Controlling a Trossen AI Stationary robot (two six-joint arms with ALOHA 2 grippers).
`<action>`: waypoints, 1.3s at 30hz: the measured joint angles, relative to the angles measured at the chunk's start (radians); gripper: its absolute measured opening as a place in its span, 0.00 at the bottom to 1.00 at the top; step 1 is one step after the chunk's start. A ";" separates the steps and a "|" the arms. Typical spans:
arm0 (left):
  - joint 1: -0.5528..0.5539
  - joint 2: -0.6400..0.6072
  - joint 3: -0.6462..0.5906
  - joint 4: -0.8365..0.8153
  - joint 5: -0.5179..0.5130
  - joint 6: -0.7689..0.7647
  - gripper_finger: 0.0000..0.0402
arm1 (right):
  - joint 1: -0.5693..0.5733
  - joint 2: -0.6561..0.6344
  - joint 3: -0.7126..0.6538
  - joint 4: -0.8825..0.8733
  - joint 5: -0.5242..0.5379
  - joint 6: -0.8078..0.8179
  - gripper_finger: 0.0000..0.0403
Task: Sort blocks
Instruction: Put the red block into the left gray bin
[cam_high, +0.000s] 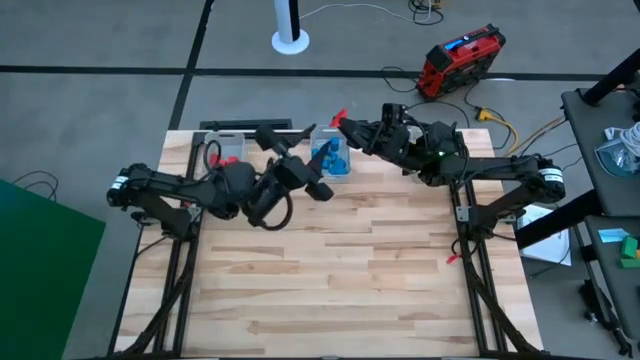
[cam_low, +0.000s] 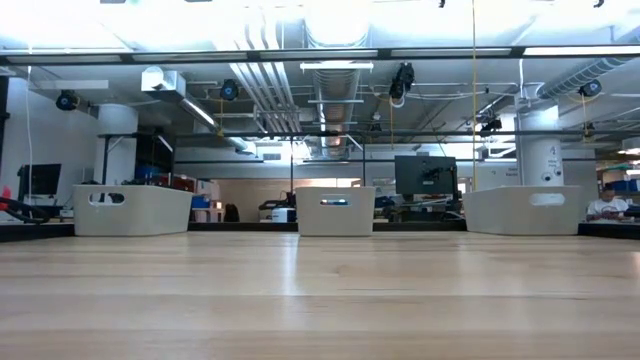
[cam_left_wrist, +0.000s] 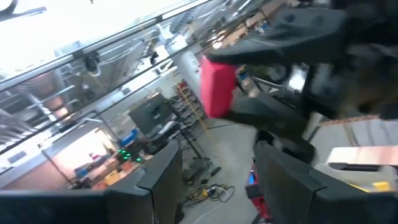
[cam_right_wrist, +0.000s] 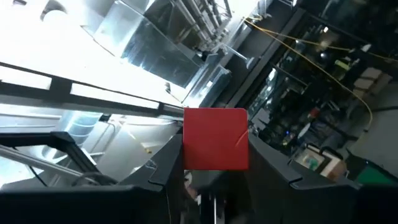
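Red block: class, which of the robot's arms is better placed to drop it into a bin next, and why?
Left. The right hand grips the red block, raised near the bin of blue blocks. The left hand is open and on the side of the red blocks' bin.

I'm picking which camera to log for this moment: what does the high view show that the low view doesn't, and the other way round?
Only the high view shows both arms: the right gripper shut on a red block above the far bins, the left gripper open beside it, and blue blocks in the middle bin. Only the low view shows the room behind and a third bin. Both show the wooden table and bins along its far edge.
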 joint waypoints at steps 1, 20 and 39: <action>0.005 0.010 0.018 0.002 0.000 0.012 0.44 | 0.000 0.000 0.000 -0.004 0.000 0.001 0.31; 0.032 0.063 0.130 -0.014 0.095 -0.012 0.44 | 0.000 0.000 0.000 -0.044 -0.002 0.001 0.31; 0.107 0.091 0.128 -0.020 0.184 -0.051 0.44 | 0.000 0.000 0.000 -0.044 0.001 -0.005 0.31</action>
